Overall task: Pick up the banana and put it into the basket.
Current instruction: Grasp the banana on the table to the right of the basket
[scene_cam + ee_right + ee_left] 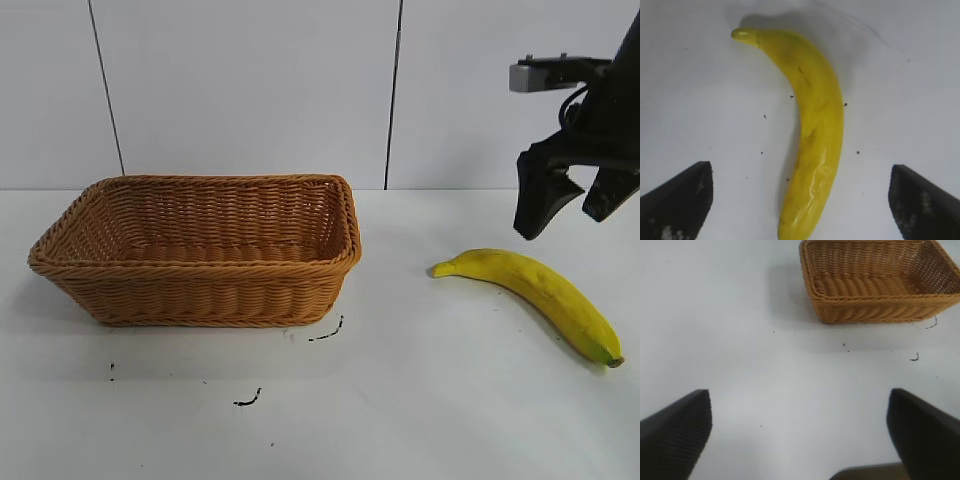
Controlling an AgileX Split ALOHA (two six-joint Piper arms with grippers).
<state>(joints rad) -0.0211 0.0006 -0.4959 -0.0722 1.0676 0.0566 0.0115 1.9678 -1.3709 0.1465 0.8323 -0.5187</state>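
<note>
The yellow banana [540,292] lies on the white table at the right, its greenish tip toward the basket. The light-brown wicker basket [200,290] stands empty at the left. My right gripper [572,212] hangs open above and just behind the banana, apart from it. In the right wrist view the banana [814,135] lies on the table between the two wide-open fingers [677,200]. My left gripper [800,435] is open and empty over bare table, with the basket [875,307] farther off. The left arm does not show in the exterior view.
Small dark marks [326,333] lie on the table in front of the basket. A white panelled wall [250,90] stands behind the table.
</note>
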